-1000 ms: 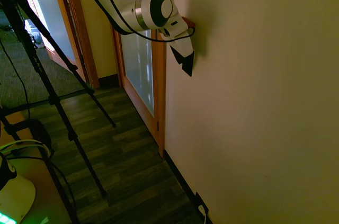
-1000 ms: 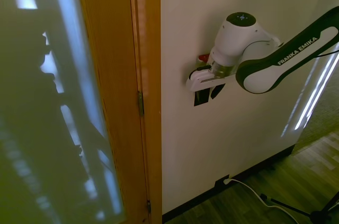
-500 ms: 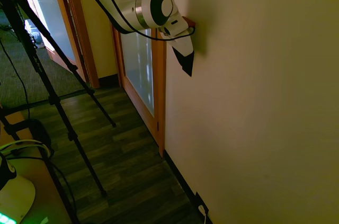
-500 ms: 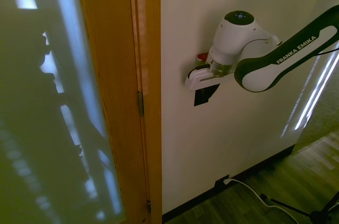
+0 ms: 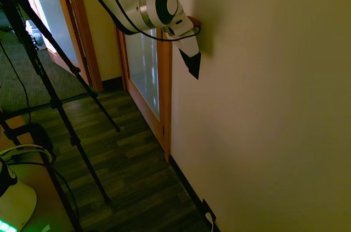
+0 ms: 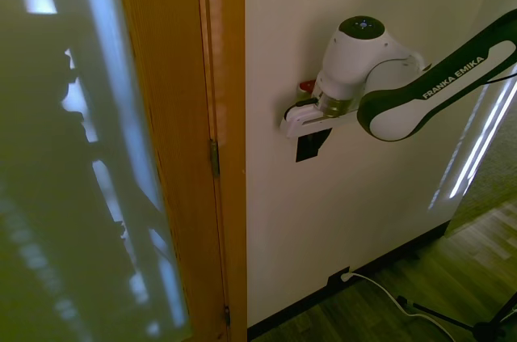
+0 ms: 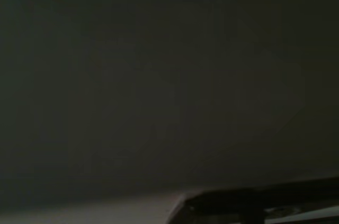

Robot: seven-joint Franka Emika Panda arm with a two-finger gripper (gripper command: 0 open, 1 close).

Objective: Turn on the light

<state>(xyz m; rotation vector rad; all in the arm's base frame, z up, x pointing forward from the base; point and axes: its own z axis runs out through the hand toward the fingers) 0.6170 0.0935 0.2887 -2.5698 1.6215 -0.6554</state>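
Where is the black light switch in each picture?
First exterior view: the switch itself cannot be made out; the gripper covers that spot on the wall.
Second exterior view: the switch is a black plate on the wall, right under the gripper.
Wrist view: too dark to tell.
Shared landmark: the wooden door frame.

First exterior view: looks along the wall (image 5: 274, 106) from above, arm (image 5: 159, 10) entering from the left. Second exterior view: faces the wall (image 6: 388, 196) beside the door frame (image 6: 218, 156), arm from the right. Both share the arm. Wrist view: very close, dark, blurred.
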